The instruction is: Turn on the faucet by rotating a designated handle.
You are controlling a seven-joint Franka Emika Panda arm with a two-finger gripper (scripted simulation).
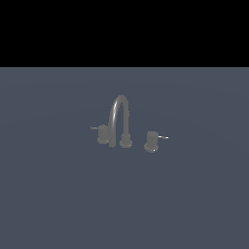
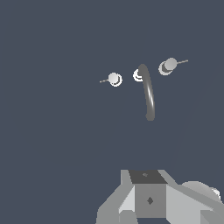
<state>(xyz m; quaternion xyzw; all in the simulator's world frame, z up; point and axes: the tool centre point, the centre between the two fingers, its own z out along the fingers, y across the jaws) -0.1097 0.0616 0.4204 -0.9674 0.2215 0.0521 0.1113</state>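
On the flat grey-blue floor [image 1: 58, 194] stands the faucet [image 1: 120, 116], its gooseneck spout arching between two short knobs. The handle [image 1: 102, 133], with a dull lever pin, sits at the exterior view's left; the bright-tipped knob [image 1: 151, 141] sits right. The gripper [image 2: 148, 201] appears well apart from the handle; its finger state cannot be told.
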